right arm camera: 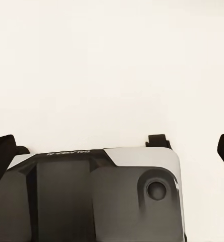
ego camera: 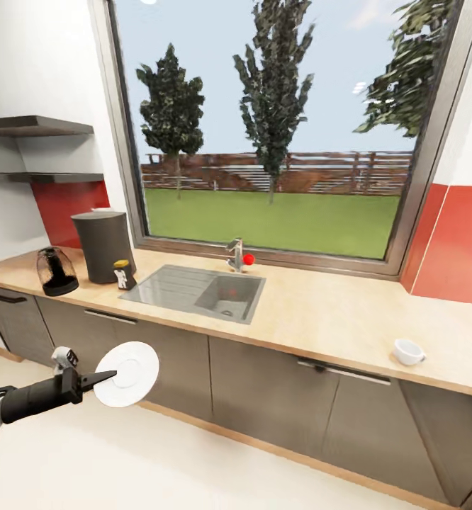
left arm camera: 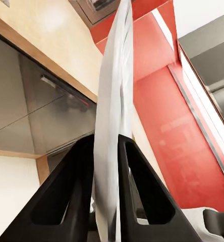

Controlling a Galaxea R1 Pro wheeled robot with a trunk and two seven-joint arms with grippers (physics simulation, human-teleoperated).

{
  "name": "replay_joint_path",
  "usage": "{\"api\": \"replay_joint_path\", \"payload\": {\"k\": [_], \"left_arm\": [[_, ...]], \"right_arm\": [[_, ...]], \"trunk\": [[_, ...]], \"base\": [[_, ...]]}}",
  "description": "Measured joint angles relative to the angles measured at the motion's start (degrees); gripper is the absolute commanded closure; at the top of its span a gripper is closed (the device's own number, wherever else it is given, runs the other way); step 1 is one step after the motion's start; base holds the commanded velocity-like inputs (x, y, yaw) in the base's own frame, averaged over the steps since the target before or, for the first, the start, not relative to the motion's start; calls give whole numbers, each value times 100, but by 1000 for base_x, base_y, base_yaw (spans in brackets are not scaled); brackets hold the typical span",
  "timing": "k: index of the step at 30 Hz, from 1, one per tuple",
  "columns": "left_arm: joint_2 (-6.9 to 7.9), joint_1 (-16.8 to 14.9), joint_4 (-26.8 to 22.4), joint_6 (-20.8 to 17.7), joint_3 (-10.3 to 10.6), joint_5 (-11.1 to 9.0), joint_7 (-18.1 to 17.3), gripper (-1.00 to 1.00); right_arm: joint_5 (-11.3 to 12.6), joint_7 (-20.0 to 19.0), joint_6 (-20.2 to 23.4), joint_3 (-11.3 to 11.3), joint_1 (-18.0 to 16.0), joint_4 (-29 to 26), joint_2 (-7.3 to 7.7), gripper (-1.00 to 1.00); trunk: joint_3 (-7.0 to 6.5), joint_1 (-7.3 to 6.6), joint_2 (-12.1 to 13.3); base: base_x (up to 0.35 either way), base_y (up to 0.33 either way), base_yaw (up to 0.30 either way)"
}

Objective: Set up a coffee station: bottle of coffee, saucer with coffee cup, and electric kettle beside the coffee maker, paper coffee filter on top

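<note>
1. The white saucer (ego camera: pixel 127 373) is in the air, in front of the dark cupboard doors (ego camera: pixel 264 375) and lower than the top of the desk (ego camera: pixel 321 312).
2. The left gripper (ego camera: pixel 103 377) holds the saucer by its edge. In the left wrist view its two black fingers (left arm camera: pixel 74 191) are squeezed onto the thin white saucer (left arm camera: pixel 114 116), one on each side.
3. The saucer is tipped up, so its round face shows in the head view.
4. The coffee cup (ego camera: pixel 409 351) is small and white. It sits far over on the right part of the desk, near the front edge, well apart from the saucer.
5. The coffee maker (ego camera: pixel 103 246) is a tall dark grey thing on the left part of the desk, next to the window (ego camera: pixel 271 127).
6. The bottle of coffee (ego camera: pixel 125 274) is small with a yellow top. It stands just in front of the coffee maker, beside the sink (ego camera: pixel 193 290).
7. A dark round-topped thing, which may be the electric kettle (ego camera: pixel 56 271), stands on the desk left of the coffee maker.
8. The tap (ego camera: pixel 237 255) with a red knob stands behind the sink.
9. Two shelves (ego camera: pixel 37 127) hang on the wall at the left.
10. In the right wrist view the black tips of the right gripper (right arm camera: pixel 112 146) stand far apart at the two sides, with nothing between them. The jaws are wide open, in front of a plain pale surface.
</note>
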State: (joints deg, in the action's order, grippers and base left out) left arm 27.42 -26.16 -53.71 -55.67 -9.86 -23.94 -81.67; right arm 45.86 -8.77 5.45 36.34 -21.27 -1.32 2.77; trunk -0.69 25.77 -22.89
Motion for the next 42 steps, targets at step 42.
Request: {"api": "replay_joint_path", "payload": {"k": [42], "left_arm": [[1,0,91,7,-153,15,3,100]], "right_arm": [[4,0,18,-3,0,-9,0,-100]], "trunk": [[0,0,1]], "base": [[0,0,280]]}}
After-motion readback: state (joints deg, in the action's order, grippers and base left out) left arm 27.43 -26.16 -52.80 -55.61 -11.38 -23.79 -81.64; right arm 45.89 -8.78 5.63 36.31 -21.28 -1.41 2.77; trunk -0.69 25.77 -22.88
